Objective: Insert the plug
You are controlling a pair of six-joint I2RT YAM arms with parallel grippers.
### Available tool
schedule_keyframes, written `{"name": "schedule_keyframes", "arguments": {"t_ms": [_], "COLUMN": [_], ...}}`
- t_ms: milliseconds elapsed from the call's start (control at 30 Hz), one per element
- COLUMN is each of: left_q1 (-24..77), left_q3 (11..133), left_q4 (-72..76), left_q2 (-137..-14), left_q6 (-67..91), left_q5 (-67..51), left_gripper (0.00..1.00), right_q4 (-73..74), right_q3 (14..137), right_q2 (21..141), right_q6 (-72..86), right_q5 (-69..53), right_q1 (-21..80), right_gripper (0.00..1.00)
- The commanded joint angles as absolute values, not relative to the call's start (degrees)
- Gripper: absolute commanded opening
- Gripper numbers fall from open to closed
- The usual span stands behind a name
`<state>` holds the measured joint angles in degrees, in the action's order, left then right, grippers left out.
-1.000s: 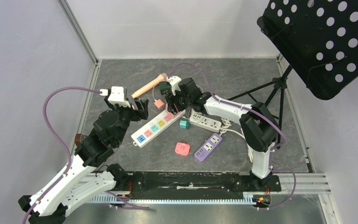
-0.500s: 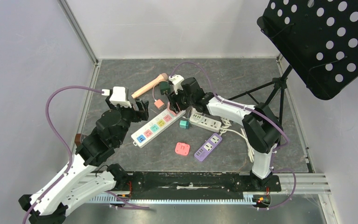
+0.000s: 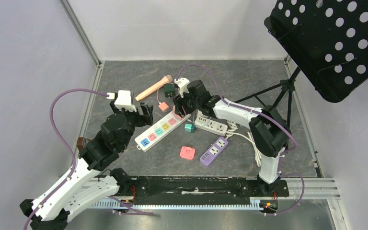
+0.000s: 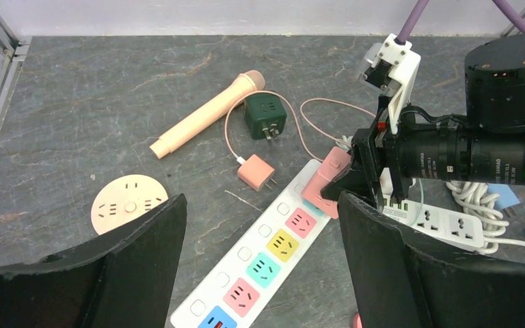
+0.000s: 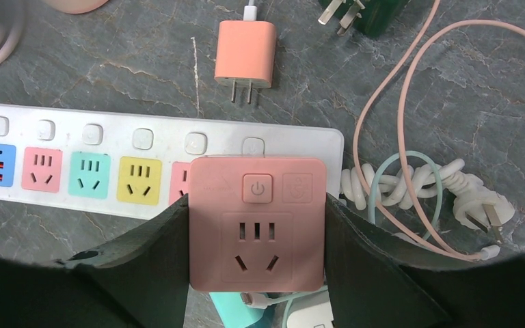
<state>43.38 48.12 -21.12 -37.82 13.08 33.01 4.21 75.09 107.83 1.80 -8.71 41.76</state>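
A white power strip (image 3: 160, 128) with coloured sockets lies slanted in the middle of the floor; it also shows in the left wrist view (image 4: 273, 256) and the right wrist view (image 5: 96, 167). My right gripper (image 5: 257, 232) is shut on a pink square plug (image 5: 257, 222) with a power button, held by its sides just above the strip's far end. The same plug shows in the left wrist view (image 4: 327, 181). My left gripper (image 4: 260, 273) is open and empty, hovering behind the strip's near half. The plug's prongs are hidden.
A pink microphone (image 3: 153, 87), a dark green charger (image 3: 169, 89) and a small pink charger (image 3: 163, 106) lie behind the strip. A teal plug (image 3: 189, 127), a white strip (image 3: 211, 125), a purple strip (image 3: 214, 151) and a pink adapter (image 3: 187, 153) lie to the right. A music stand (image 3: 330, 43) looms at the far right.
My right gripper has shifted slightly back and to the right with the pink plug in it. My left arm has edged a little to the right.
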Motion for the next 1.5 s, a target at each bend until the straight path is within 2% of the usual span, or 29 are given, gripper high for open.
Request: {"name": "schedule_keyframes", "arguments": {"t_ms": [0,333,533,700,867,1467], "left_q1": [43.42,43.42,43.29,42.41,37.13,27.95], "left_q3": [47.31,46.56,46.87,46.13,47.55,45.62], "left_q4": [-19.60,-20.73,-31.91,-33.59,-33.89,-31.55], "left_q2": [-37.60,-36.49,-39.95,-46.80,-53.52,-54.40], "left_q6": [16.83,17.97,31.41,34.40,33.32,34.28], "left_q5": [34.89,35.02,35.61,29.59,22.81,13.46], "left_gripper": [0.86,0.86,0.79,0.75,0.74,0.73], "right_q4": [5.65,7.78,8.71,8.13,8.37,3.15], "right_q3": [74.59,77.62,80.74,80.29,78.90,72.51], "right_q2": [108.54,109.89,109.09,108.68,108.64,109.04], "right_q6": [1.05,0.48,4.36,4.28,3.23,0.56], "right_q5": [-11.37,-14.01,-12.42,-12.93,-11.44,-6.00], "right_q1": [41.83,41.78,41.82,41.77,41.79,43.56], "right_gripper": [0.00,0.00,0.00,0.00,0.00,0.00]}}
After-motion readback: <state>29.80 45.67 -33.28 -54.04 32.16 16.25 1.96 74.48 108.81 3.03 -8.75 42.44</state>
